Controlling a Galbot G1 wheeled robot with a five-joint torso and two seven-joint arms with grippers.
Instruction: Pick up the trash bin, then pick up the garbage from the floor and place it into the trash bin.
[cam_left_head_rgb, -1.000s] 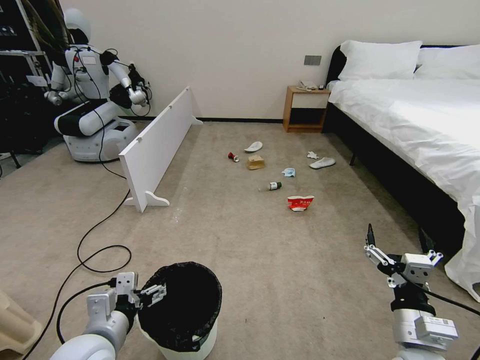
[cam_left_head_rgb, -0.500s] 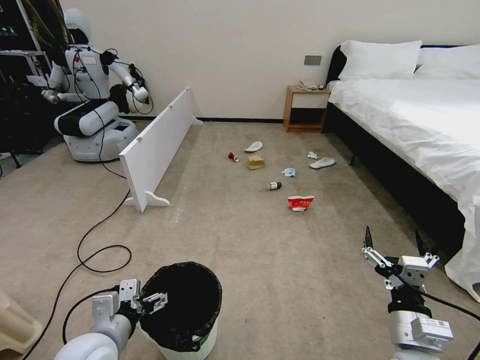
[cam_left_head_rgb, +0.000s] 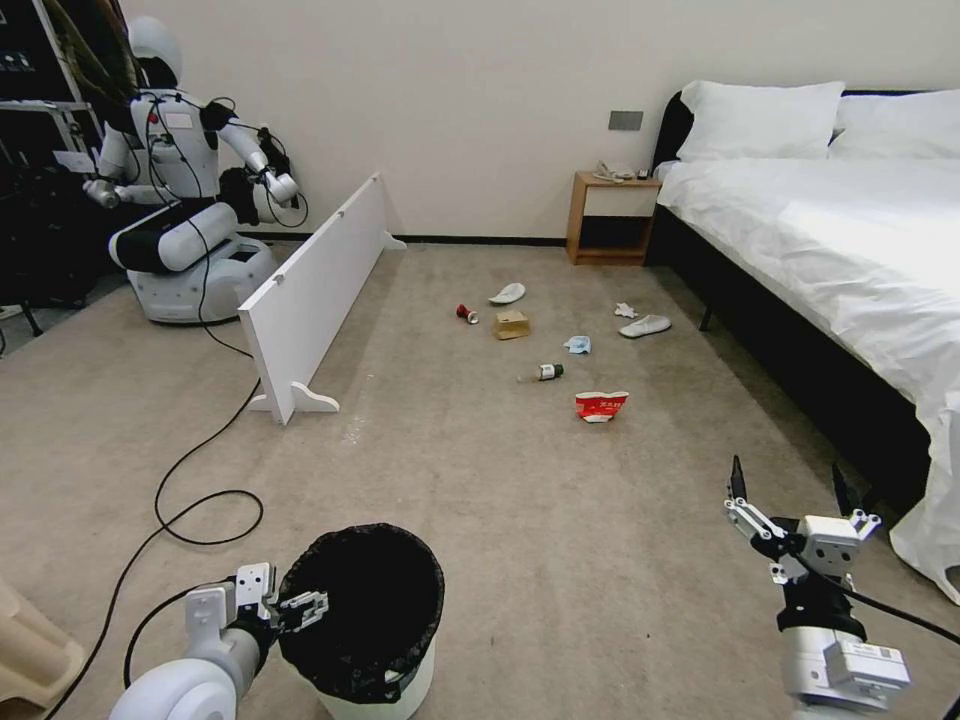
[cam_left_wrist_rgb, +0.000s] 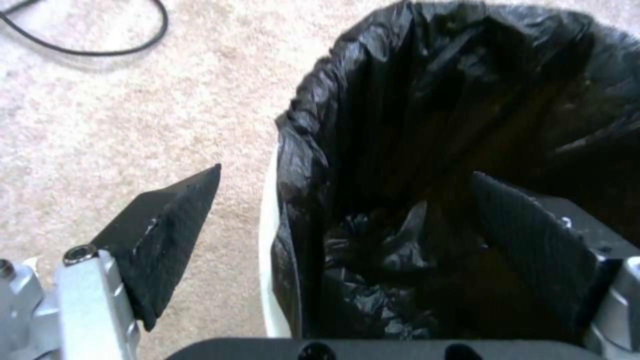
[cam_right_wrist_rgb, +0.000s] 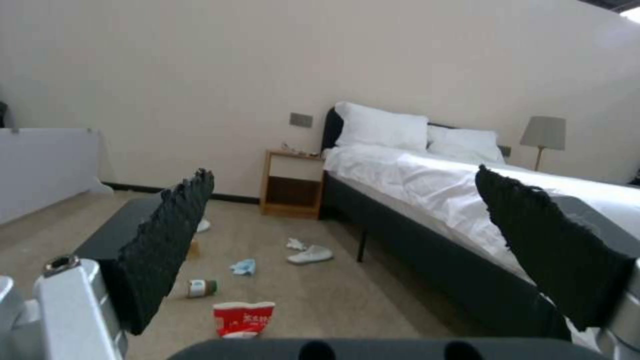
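L tool (cam_left_wrist_rgb: 347, 200) spread astride trash bin (cam_left_head_rgb: 385, 690) rim; R tool (cam_left_head_rgb: 787, 485) spread, hovering; packet (cam_left_head_rgb: 601, 405) print unreadable.

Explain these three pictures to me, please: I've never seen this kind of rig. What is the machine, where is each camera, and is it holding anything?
This is a wheeled two-armed robot. One picture comes from its head, looking down at a carpeted bedroom floor; the other two come from cameras on its wrists. The left gripper is open astride the rim of the trash bin: one finger outside, the other inside the black liner, not yet closed. The right gripper is open in the air beside the bed, holding nothing. Litter lies ahead: a red-white packet, a small bottle, a blue mask, a cardboard box, a red can, a tissue and two slippers. Another robot stands far left.
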